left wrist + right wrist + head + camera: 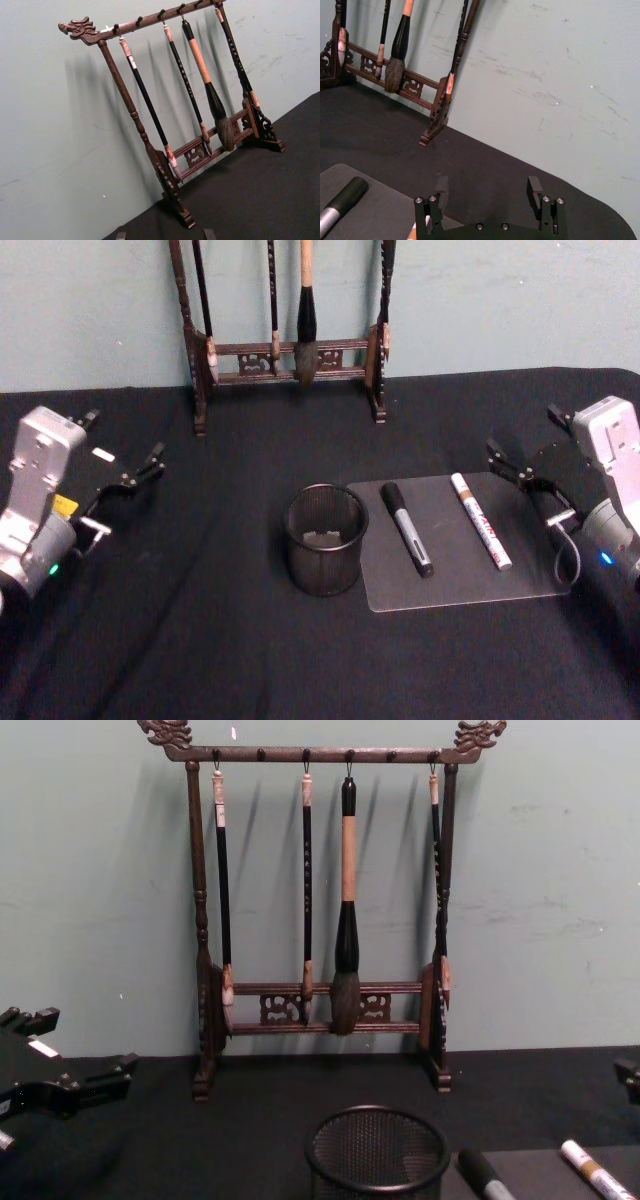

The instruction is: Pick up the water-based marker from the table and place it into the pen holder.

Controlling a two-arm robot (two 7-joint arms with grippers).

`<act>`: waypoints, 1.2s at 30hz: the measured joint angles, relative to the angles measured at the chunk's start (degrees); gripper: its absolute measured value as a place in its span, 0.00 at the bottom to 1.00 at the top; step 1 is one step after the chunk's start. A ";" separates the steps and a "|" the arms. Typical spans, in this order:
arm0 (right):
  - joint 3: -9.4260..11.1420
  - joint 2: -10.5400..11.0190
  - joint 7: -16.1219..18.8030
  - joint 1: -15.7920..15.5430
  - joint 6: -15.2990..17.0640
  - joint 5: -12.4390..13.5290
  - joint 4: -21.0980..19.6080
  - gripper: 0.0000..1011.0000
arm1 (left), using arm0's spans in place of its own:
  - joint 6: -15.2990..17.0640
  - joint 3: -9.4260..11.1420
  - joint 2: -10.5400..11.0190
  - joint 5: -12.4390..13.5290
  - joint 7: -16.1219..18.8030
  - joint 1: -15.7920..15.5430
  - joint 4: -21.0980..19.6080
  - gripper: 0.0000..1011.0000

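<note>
**Step in hand: approach and pick, not yet begun.**

- Right gripper: hovers over the right edge of the counter, just right of the mat. Its fingers stand wide apart and hold nothing.
- Left gripper: parked at the far left, well apart from the work, fingers spread and empty.
- Target: I cannot read either label, so I cannot tell which pen is the water-based one. I would settle that before reaching.

**How I would run it:** use the right arm, as it is nearer. Turn the wrist so the fingers cross the barrel, close at mid-length, lift clear of the other pen, and tip the marker upright before lowering it through the rim.

**Count**

- Pen holder: one, black mesh, upright, just left of the mat.
- Markers: two, lying side by side but apart on the mat. The black-capped marker is nearer the holder and the white marker is to its right.
- Grey mat: one.
- Brush rack: one, at the far edge against the wall.
- Brushes: four, hanging.
- Grippers: two.
</note>
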 joint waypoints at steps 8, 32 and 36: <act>0.00 0.00 0.00 0.00 0.00 0.00 0.00 0.99 | 0.00 0.00 0.00 0.00 0.00 0.00 0.00 0.99; 0.46 -0.08 0.19 -0.27 0.16 0.07 -0.08 0.99 | 0.00 0.00 0.00 0.00 0.00 0.00 0.00 0.99; 1.55 -0.19 0.99 -0.87 1.06 0.85 -0.68 0.99 | 0.00 0.00 0.00 0.00 0.00 0.00 0.00 0.99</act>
